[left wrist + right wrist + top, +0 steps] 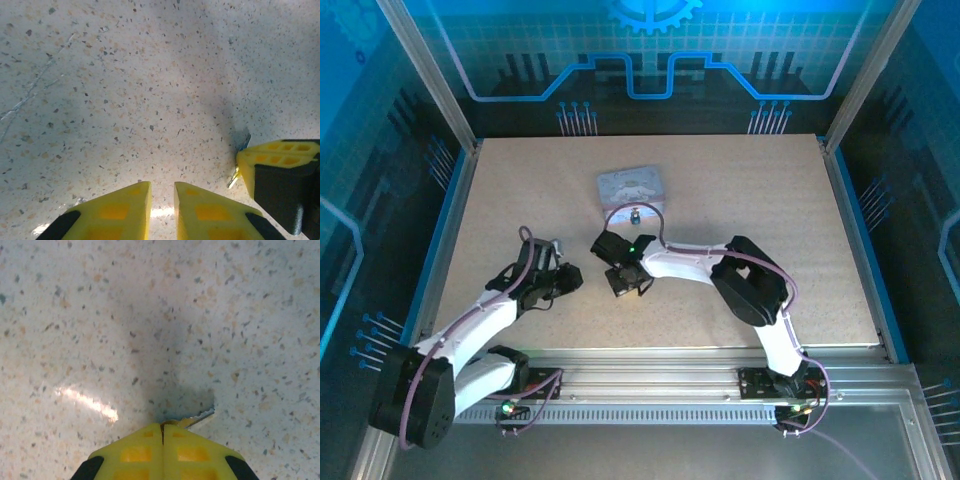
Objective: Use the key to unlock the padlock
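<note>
Holding the key [200,416]; padlock [635,214], seemingly against the tin [630,185], next.
The right gripper [162,427] pinches it shut; left gripper [162,189] barely parted, empty.

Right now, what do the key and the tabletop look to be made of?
The key: metal, probably steel; thin, silvery, toothed edge catching light. The tabletop: hard speckled surface, like terrazzo or laminate, semi-gloss; a bright glare streak shows on it.

No legible text, number or brand anywhere. Silver-grey rectangular tin [631,186], far centre of speckled table [770,200]: printed lid too small to read. Far blue wall panel [520,50]: light-blue gear emblem [655,12], circuit-line pattern, no lettering.
</note>
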Robot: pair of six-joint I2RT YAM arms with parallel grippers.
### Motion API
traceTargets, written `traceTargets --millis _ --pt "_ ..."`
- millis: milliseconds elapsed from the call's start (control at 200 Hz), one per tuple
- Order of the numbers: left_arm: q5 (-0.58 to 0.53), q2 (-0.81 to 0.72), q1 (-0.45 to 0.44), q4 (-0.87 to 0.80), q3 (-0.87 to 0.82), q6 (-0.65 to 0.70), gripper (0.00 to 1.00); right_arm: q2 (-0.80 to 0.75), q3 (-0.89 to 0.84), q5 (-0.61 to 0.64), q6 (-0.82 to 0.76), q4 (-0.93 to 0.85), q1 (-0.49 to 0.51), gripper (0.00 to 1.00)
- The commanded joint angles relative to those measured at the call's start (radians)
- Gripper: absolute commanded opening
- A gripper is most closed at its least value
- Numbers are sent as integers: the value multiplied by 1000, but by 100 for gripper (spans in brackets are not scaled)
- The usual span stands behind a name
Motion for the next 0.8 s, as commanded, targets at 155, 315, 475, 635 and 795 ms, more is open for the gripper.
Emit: traceTargets --millis 155,315,475,635,795 --pt "138 -53 47 45 -33 -61 21 -117 -147 -162 -102 209 -66 0" --pt "186 -35 48 101 -41 -97 22 -156 -198 -197 -149 277 -79 0" --pt "217 -26 50 165 -54 -128 24 -190 -250 -243 -171 353 -93 0" --pt "226 -24 53 190 -60 -146 26 -229 -294 -302 -201 417 -105 0" --pt "243 -35 60 214 -73 -172 28 -280 -331 -379 -255 463 -125 0"
